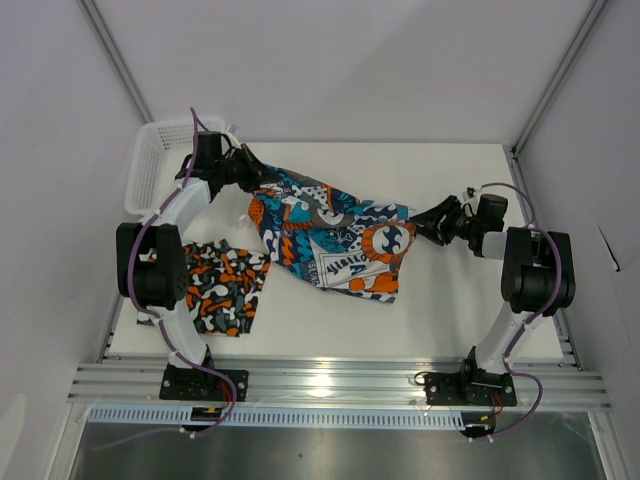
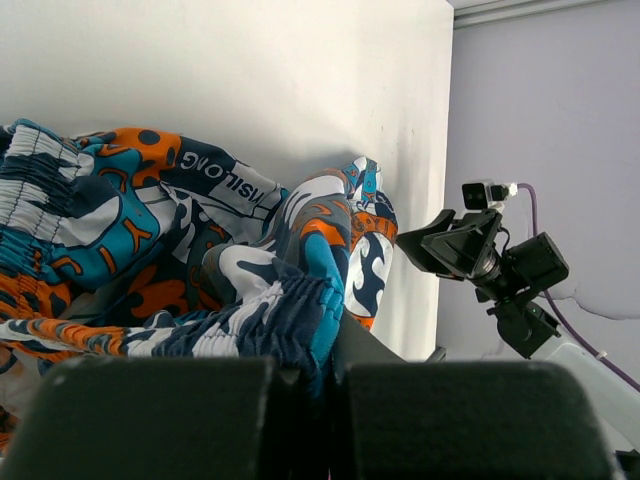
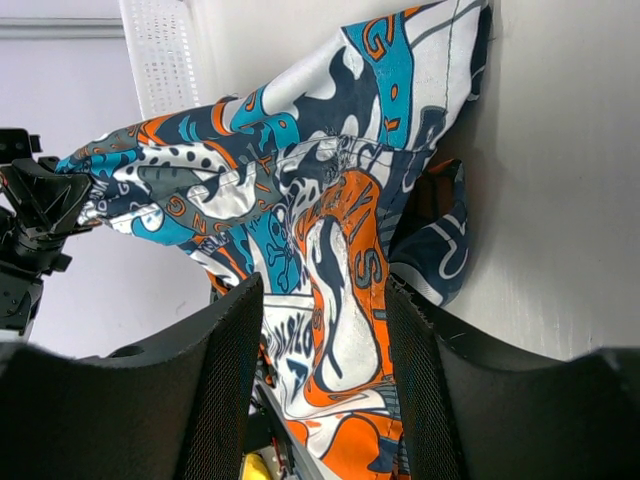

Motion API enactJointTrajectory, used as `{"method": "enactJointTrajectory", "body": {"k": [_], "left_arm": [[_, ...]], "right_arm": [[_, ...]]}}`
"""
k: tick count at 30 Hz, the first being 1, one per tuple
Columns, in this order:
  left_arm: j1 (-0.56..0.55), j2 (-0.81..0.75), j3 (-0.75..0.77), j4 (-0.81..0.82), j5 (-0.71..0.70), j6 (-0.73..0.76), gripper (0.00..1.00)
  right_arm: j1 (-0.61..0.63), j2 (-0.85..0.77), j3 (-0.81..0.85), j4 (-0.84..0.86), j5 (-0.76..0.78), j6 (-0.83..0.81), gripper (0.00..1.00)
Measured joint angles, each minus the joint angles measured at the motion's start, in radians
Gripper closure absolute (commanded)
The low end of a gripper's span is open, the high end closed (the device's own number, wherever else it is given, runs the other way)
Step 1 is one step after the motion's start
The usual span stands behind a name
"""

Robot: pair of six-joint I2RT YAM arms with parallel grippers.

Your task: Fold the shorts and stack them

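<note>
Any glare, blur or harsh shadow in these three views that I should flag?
Top external: even light, glare only on the front rail, soft shadow under the teal shorts. Left wrist: left fingers blurred and dark, teal shorts sharp. Right wrist: right fingers dark yet fairly sharp, print clear.

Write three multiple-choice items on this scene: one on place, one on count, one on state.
1. Where do the camo shorts lie? A) on the table by the left arm B) in the basket C) at the far right
2. How many shorts show? A) one B) three C) two
3. The teal shorts are: A) folded flat B) gripped at one end C) in the basket
1 A: they lie flat beside that arm. 2 C: one camo, one teal. 3 B: left gripper pinches one end, right gripper is half open at the other.
</note>
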Motion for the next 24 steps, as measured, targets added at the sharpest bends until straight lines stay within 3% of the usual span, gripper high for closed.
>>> {"method": "enactJointTrajectory", "body": {"k": [19, 24], "left_arm": [[-0.002, 0.000, 0.000, 0.000, -0.001, 0.014, 1.00], [-0.007, 0.000, -0.002, 0.000, -0.002, 0.016, 1.00]], "right_arm": [[0.006, 0.032, 0.000, 0.026, 0.000, 0.011, 0.47], [0.034, 0.055, 0.000, 0.039, 0.000, 0.014, 0.53]]}}
